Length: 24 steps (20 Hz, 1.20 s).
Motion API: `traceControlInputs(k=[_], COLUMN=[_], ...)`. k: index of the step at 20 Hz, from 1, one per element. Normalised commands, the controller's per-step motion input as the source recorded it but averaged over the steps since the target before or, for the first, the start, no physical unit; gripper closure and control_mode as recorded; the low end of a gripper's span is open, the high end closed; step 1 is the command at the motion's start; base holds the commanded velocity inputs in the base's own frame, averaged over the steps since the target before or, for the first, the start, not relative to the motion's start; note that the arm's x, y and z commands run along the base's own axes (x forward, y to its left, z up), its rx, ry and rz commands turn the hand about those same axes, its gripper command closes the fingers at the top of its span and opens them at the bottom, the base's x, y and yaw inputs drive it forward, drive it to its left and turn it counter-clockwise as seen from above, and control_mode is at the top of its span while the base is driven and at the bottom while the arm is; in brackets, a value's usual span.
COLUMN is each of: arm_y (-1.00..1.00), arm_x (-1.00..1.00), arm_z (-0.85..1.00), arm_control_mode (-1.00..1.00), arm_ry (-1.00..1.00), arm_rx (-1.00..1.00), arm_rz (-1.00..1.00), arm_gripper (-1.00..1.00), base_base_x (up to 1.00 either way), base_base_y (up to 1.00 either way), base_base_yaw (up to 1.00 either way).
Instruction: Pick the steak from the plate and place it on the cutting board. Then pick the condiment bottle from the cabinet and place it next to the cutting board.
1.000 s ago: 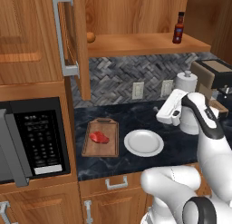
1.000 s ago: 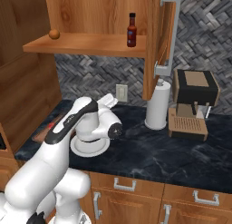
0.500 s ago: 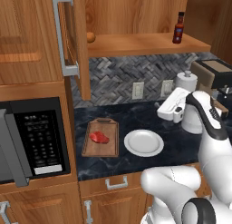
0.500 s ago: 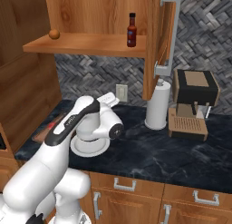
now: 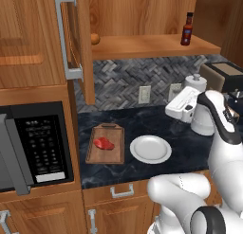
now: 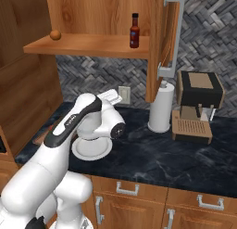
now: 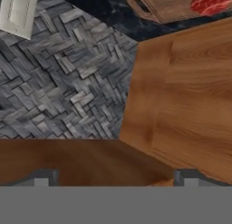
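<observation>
The steak (image 5: 103, 143), a small red slab, lies on the brown cutting board (image 5: 114, 155) left of the white plate (image 5: 150, 149), which carries nothing. Up on the shelf (image 5: 142, 46) of the open wooden cabinet, the condiment bottle (image 5: 187, 29) (image 6: 134, 31) stands upright at the right end. My gripper (image 5: 170, 110) hangs above the counter, right of the plate and well below the bottle. In the hand view my gripper (image 7: 115, 180) is open with nothing between its tips; that view also catches the board (image 7: 167, 7) and the steak (image 7: 210, 2).
The cabinet's open door (image 5: 83, 48) with its grey handle (image 5: 64, 34) juts out above the board. A black microwave (image 5: 33, 148) sits left. A paper-towel roll (image 6: 161, 107) and coffee machine (image 6: 196, 105) stand right. A small round orange thing (image 5: 95, 38) rests on the shelf.
My hand has risen a little and drifted right, away from the plate. The jaws stay open. Steak, plate and bottle have not moved.
</observation>
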Motion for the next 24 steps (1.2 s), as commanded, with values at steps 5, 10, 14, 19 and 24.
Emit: traceControlInputs(k=[5,10,14,19,24], arm_y=[0.13,0.13,0.08,0.03,0.02], arm_x=[-0.04,-0.05,-0.03,-0.07,-0.10], arm_z=[0.20,0.17,0.20,0.23,0.27], arm_control_mode=[-1.00,-1.00,-1.00,-1.00,-1.00], arm_ry=[0.00,0.00,0.00,0.00,0.00], arm_rx=[0.01,0.00,0.00,0.00,0.01], arm_rz=[-0.01,-0.05,-0.10,-0.13,-0.12], arm_gripper=[-1.00,-1.00,-1.00,-1.00,-1.00], base_base_x=[0.00,0.00,0.00,0.00,0.00], base_base_y=[0.00,0.00,0.00,0.00,0.00], base_base_yaw=[0.00,0.00,0.00,0.00,0.00])
